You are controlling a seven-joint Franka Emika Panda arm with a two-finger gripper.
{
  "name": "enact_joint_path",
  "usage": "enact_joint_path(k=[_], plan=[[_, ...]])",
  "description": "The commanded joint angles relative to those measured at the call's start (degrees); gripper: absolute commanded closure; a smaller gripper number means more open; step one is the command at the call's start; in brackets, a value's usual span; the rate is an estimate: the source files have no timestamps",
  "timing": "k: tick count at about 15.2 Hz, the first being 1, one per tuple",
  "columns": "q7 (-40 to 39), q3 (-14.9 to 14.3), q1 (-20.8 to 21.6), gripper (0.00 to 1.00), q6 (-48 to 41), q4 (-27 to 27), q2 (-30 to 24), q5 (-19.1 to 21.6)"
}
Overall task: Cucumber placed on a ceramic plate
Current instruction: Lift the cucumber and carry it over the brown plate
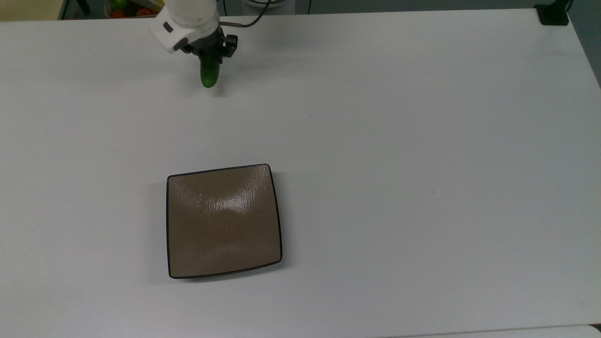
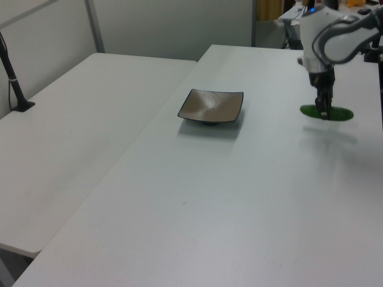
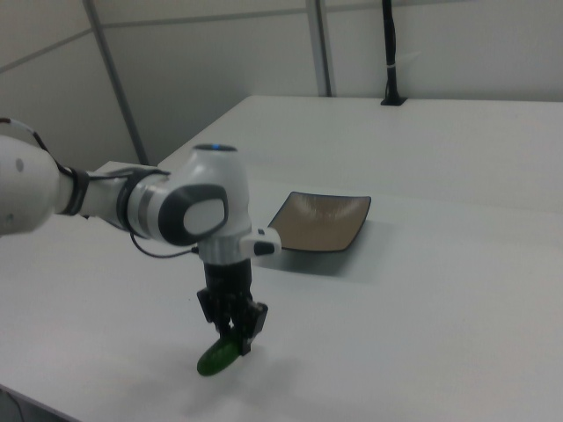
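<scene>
Left view: gripper (image 2: 325,113) pinching cucumber (image 2: 327,112) clear of table (image 2: 239,191) | step: carry | next: swing across to ceramic plate (image 2: 210,105)

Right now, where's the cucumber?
The cucumber is held in the tool just above the white table, near the top view's upper left, well apart from the empty ceramic plate.

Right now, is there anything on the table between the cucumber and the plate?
No, nothing visible. The gripper holds the cucumber above the table, and only bare tabletop lies between it and the plate.
</scene>
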Motion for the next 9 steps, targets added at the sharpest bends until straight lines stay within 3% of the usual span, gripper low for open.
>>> enact_joint_path(k=[1, 5, 9], plan=[[0.92, 0.86, 0.35, 0.85, -9.86, 8.98, -1.11, 0.44], [-1.35, 2.09, 0.26, 0.85, -16.64, 20.14, -0.76, 4.31], [-2.86, 2.09, 0.26, 0.84, -17.09, 29.03, 0.9, 7.91]])
